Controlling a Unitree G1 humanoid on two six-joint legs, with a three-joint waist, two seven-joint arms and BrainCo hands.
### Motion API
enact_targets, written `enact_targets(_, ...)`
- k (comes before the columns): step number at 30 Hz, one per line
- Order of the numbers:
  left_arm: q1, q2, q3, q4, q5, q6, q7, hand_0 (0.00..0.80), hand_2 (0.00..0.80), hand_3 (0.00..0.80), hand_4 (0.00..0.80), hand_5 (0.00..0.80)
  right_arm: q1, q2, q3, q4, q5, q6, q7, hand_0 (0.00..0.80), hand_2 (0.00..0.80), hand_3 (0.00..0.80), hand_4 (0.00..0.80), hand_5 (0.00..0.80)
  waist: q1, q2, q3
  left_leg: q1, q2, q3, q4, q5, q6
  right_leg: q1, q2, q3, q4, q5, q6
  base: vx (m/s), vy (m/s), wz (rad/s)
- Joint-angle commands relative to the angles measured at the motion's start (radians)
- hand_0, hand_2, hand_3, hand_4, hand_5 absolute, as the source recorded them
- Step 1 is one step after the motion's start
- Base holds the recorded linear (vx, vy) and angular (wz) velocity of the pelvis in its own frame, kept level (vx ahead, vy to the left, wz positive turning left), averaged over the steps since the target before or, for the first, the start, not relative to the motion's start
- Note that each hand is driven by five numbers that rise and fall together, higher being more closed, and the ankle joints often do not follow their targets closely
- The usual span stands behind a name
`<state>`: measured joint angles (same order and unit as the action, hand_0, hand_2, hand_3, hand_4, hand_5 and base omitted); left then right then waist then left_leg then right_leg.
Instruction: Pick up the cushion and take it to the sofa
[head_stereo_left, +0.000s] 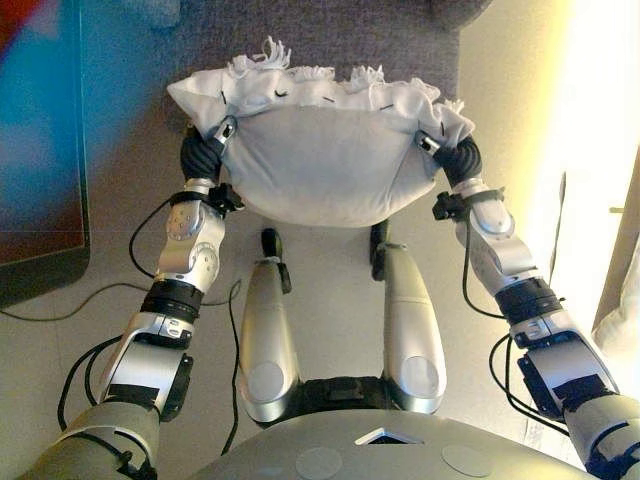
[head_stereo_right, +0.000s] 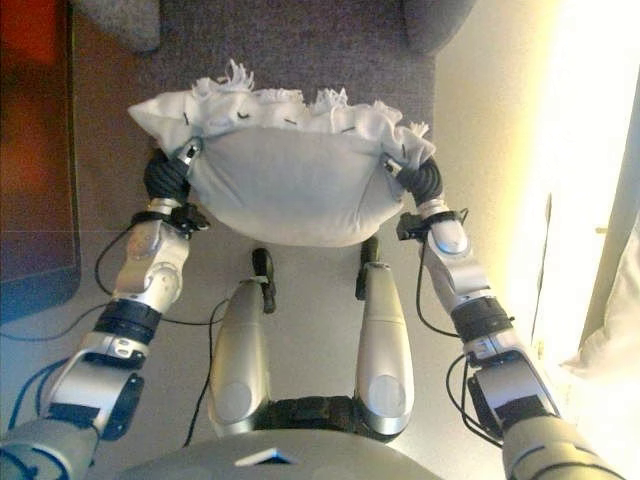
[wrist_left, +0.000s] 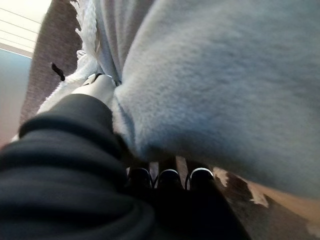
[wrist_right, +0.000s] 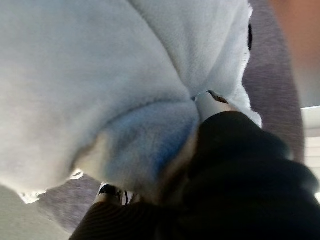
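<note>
1. Looking through the left eye view, the pale grey cushion (head_stereo_left: 325, 165) is seen held up in the upper middle of the frame, over the front edge of the grey sofa (head_stereo_left: 330, 35), pinched at its left side by the left hand (head_stereo_left: 215, 140) and at its right by the right hand (head_stereo_left: 440, 148).
2. In the right eye view, the same two-sided hold is shown; the cushion sags between the hands.
3. In the left wrist view, the thumb is pressed into the plush and fingertips (wrist_left: 167, 177) are curled beneath.
4. In the right wrist view, the cushion is likewise clamped.
5. Both holds should be kept even while the cushion is carried forward, so it is set flat on the seat.
</note>
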<state>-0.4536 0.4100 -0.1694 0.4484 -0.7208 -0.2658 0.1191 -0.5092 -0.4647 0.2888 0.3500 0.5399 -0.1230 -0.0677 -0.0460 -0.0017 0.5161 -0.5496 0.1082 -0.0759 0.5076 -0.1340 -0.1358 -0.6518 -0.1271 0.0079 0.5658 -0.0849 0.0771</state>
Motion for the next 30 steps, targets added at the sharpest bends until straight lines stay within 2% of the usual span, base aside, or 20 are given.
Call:
enact_targets(1,0.041,-0.043,-0.038,-0.175,0.034,-0.055,-0.028,0.8,0.8,0.8,0.8,0.8,-0.023,0.059,0.0,-0.151,-0.01,-0.046,0.017,0.8,0.8,0.8,0.8,0.8,0.029,-0.014,-0.174,-0.008,-0.058,0.029,-0.093,0.12,0.073,0.128,-0.011,-0.031,-0.176,0.075,0.013,0.151,-0.005,-0.51)
enact_targets(4,0.087,-0.054,-0.04,-0.177,0.01,-0.045,-0.051,0.8,0.8,0.8,0.8,0.8,0.049,0.081,-0.029,-0.149,0.035,-0.068,0.015,0.8,0.8,0.8,0.8,0.8,0.023,-0.006,-0.226,0.08,-0.058,0.058,-0.165,0.137,0.072,0.218,-0.011,-0.049,-0.249,0.088,0.013,0.153,0.015,-0.13)
enact_targets(8,0.155,-0.074,-0.032,-0.203,0.037,-0.015,-0.072,0.8,0.8,0.8,0.8,0.8,0.213,0.101,-0.043,-0.18,0.012,-0.089,0.053,0.8,0.8,0.8,0.8,0.8,-0.001,-0.001,-0.297,0.224,-0.056,0.161,-0.275,0.153,0.076,0.36,-0.021,-0.111,-0.36,0.106,0.022,0.143,0.023,0.17)
enact_targets(10,0.199,-0.079,-0.026,-0.226,0.028,-0.005,-0.087,0.8,0.8,0.8,0.8,0.8,0.273,0.107,-0.041,-0.19,0.006,-0.076,0.072,0.8,0.8,0.8,0.8,0.8,-0.002,0.001,-0.333,0.301,-0.065,0.171,-0.339,0.161,0.083,0.426,-0.014,-0.115,-0.416,0.116,0.026,0.177,0.08,0.27)
enact_targets(14,0.277,-0.082,-0.014,-0.258,0.028,0.015,-0.083,0.8,0.8,0.8,0.8,0.8,0.353,0.116,-0.04,-0.198,0.021,0.007,0.106,0.8,0.8,0.8,0.8,0.8,0.008,0.004,-0.413,0.433,-0.077,0.182,-0.459,0.17,0.091,0.545,0.004,-0.119,-0.521,0.137,0.034,0.218,0.077,-0.03)
enact_targets(17,0.301,-0.085,-0.014,-0.257,0.053,0.024,-0.061,0.8,0.8,0.8,0.8,0.8,0.358,0.123,-0.028,-0.191,0.017,0.002,0.122,0.8,0.8,0.8,0.8,0.8,0.012,-0.007,-0.442,0.485,-0.081,0.197,-0.461,0.15,0.093,0.594,0.008,-0.119,-0.551,0.143,0.032,0.155,0.042,-0.1)
enact_targets(20,0.316,-0.079,0.007,-0.272,0.071,0.06,-0.06,0.8,0.8,0.8,0.8,0.8,0.326,0.12,-0.031,-0.198,0.073,0.054,0.125,0.8,0.8,0.8,0.8,0.8,0.018,-0.014,-0.458,0.521,-0.08,0.216,-0.442,0.126,0.095,0.624,0.003,-0.116,-0.536,0.133,0.033,0.081,0.057,-0.05)
enact_targets(26,0.302,-0.059,0.021,-0.249,0.09,0.094,-0.085,0.8,0.8,0.8,0.8,0.8,0.292,0.13,-0.04,-0.163,0.084,0.078,0.129,0.8,0.8,0.8,0.8,0.8,0.014,-0.013,-0.468,0.564,-0.095,0.234,-0.436,0.1,0.119,0.642,-0.011,-0.107,-0.473,0.106,0.046,0.059,0.122,-0.08)
enact_targets(29,0.298,-0.054,0.021,-0.247,0.083,0.121,-0.105,0.8,0.8,0.8,0.8,0.8,0.286,0.138,-0.053,-0.157,0.08,0.081,0.114,0.8,0.8,0.8,0.8,0.8,0.017,-0.016,-0.467,0.562,-0.107,0.236,-0.422,0.085,0.138,0.623,-0.034,-0.1,-0.384,0.116,0.051,0.026,0.12,0.0)
enact_targets(30,0.289,-0.049,0.019,-0.237,0.08,0.124,-0.12,0.8,0.8,0.8,0.8,0.8,0.289,0.144,-0.059,-0.157,0.086,0.076,0.108,0.8,0.8,0.8,0.8,0.8,0.018,-0.015,-0.459,0.557,-0.114,0.237,-0.411,0.074,0.153,0.597,-0.049,-0.101,-0.294,0.134,0.049,-0.005,0.141,-0.01)
